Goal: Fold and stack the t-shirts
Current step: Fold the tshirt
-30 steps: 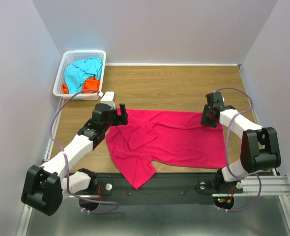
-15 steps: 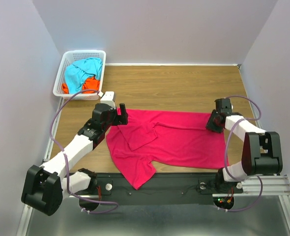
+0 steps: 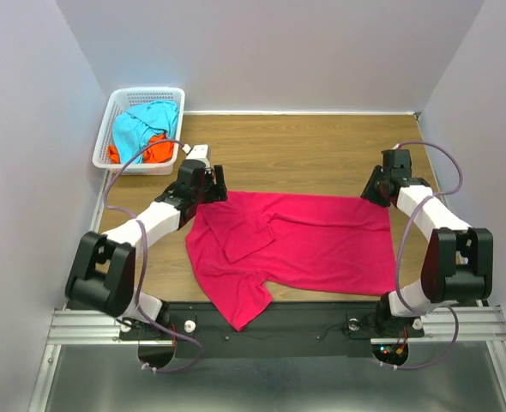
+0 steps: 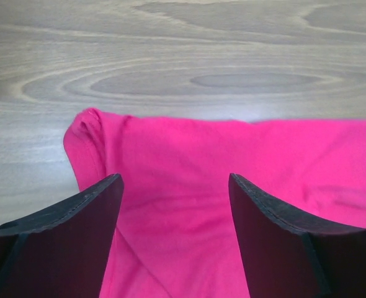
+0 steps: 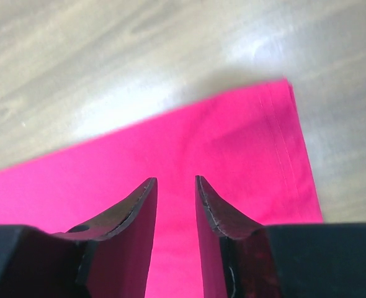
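Left pincer (image 4: 174,180) stands spread above the far left corner of the pink t-shirt (image 3: 304,249), which lies flat on the bench (image 3: 304,146); right pincer (image 5: 175,180), narrowly parted and empty, hangs above the far right corner. Both should pinch their corners together, evenly.

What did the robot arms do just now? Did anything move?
The right gripper moved toward the far right, uncovering the pink shirt's corner. The left gripper moved a little farther back along the shirt's other end, arm stretching out. Neither holds anything. The shirt and the basket stayed put.
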`<move>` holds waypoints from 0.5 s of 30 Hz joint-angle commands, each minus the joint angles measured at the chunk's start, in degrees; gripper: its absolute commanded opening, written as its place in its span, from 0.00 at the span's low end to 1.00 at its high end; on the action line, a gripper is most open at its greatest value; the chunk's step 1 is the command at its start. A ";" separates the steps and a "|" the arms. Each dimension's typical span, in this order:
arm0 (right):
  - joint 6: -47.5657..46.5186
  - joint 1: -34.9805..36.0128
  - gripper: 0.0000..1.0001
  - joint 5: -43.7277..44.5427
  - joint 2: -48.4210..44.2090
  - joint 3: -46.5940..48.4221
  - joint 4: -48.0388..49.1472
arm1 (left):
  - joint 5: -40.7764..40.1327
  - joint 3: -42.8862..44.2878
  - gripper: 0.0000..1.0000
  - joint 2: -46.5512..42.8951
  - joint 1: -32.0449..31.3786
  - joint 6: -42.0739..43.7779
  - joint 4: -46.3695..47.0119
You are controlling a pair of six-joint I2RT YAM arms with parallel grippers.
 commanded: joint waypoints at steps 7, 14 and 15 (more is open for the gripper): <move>1.87 -3.26 0.36 0.30 10.29 6.47 4.13 | 3.07 8.31 0.73 14.22 3.67 -4.09 5.00; 3.28 -7.22 0.35 0.92 16.17 6.38 6.76 | 3.07 9.46 0.58 21.34 6.83 -6.47 5.61; 3.54 -7.74 0.35 1.09 16.97 6.30 7.03 | 3.07 9.54 0.58 21.87 7.01 -7.17 5.53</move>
